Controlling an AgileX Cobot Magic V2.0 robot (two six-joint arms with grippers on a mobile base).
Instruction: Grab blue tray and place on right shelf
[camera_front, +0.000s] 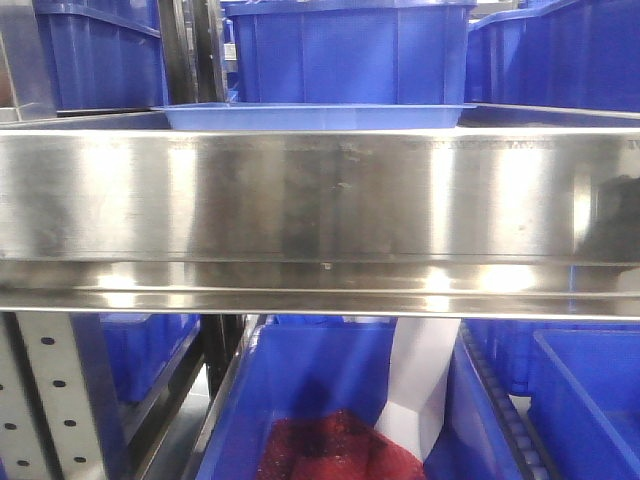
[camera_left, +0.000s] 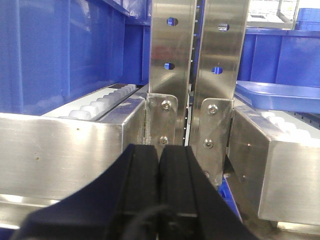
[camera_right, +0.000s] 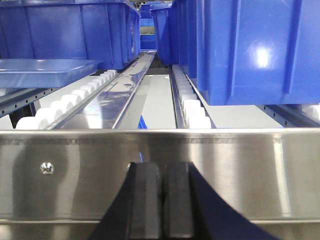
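Observation:
The light blue tray (camera_front: 315, 116) lies flat on the steel shelf, just behind its broad front rail (camera_front: 320, 200). It also shows at the right of the left wrist view (camera_left: 280, 95) and at the left of the right wrist view (camera_right: 45, 70), resting on white rollers. My left gripper (camera_left: 159, 150) is shut and empty, in front of the perforated steel uprights (camera_left: 172, 60), left of the tray. My right gripper (camera_right: 161, 167) is shut and empty, low in front of the rail (camera_right: 225, 170), right of the tray. Neither gripper shows in the front view.
Deep dark-blue bins stand on the shelf behind the tray (camera_front: 350, 50), to its left (camera_left: 60, 50) and to its right (camera_right: 255, 50). Roller tracks (camera_right: 190, 107) run back along the shelf. Below the rail are more blue bins, one holding red netting (camera_front: 335, 450).

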